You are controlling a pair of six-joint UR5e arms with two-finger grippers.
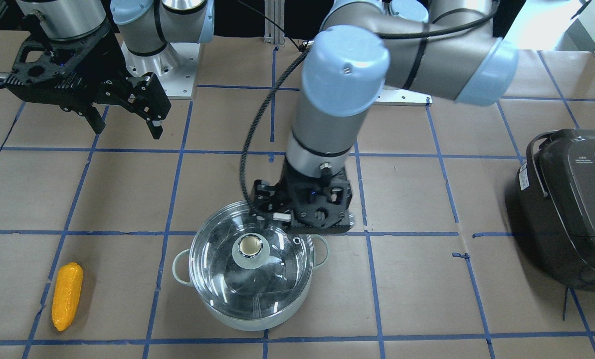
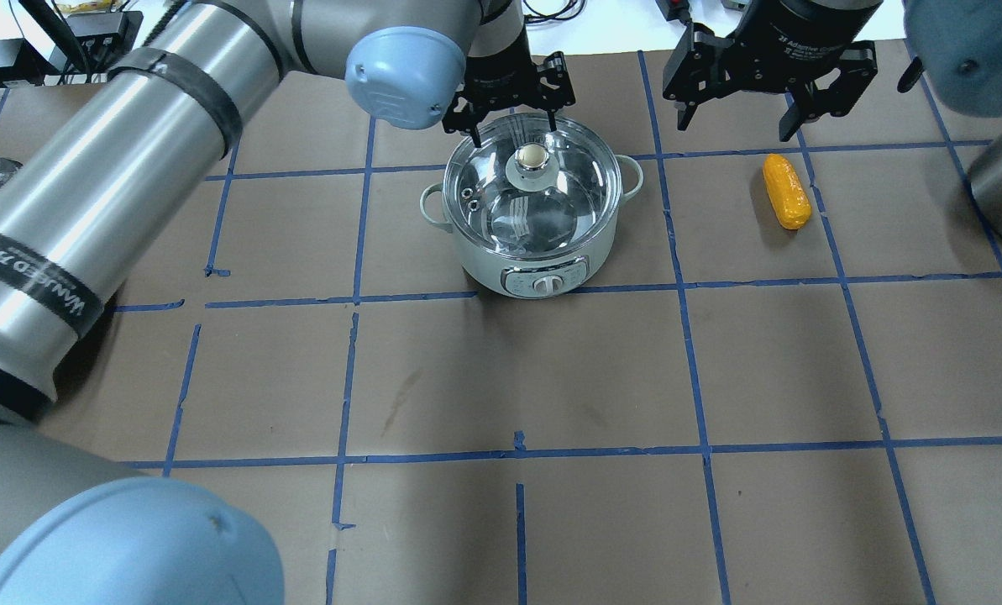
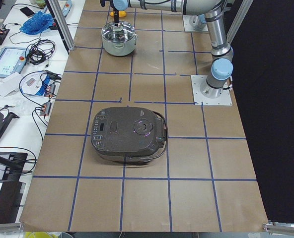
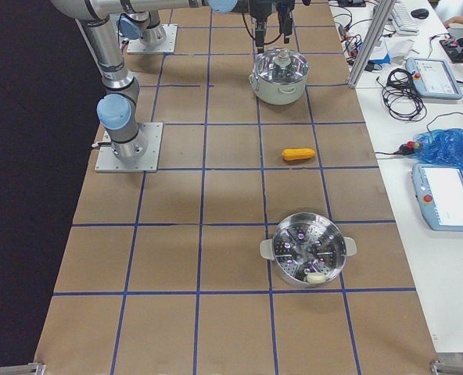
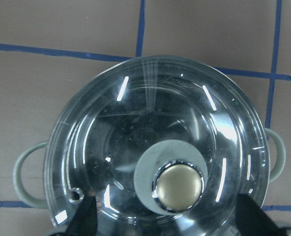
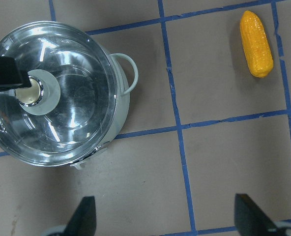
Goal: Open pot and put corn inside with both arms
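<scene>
The mint-green pot [image 2: 488,267] stands at the table's far middle with its glass lid [image 2: 551,214] on. The cream knob [image 2: 532,157] sits at the lid's centre. My left gripper [image 2: 511,128] is open and hovers over the lid. In the left wrist view its fingers [image 5: 84,221] stand either side of the knob [image 5: 179,184] without touching it. The corn [image 2: 786,192] lies flat on the table right of the pot. My right gripper [image 2: 736,128] is open and empty, raised just beyond the corn. The right wrist view shows both the corn [image 6: 256,43] and the pot [image 6: 122,105].
A big dark grey rice cooker [image 1: 571,204] sits on the robot's left side of the table. A steel steamer basket [image 4: 303,250] stands on its right side, farther right than the corn. Blue tape lines grid the brown table cover.
</scene>
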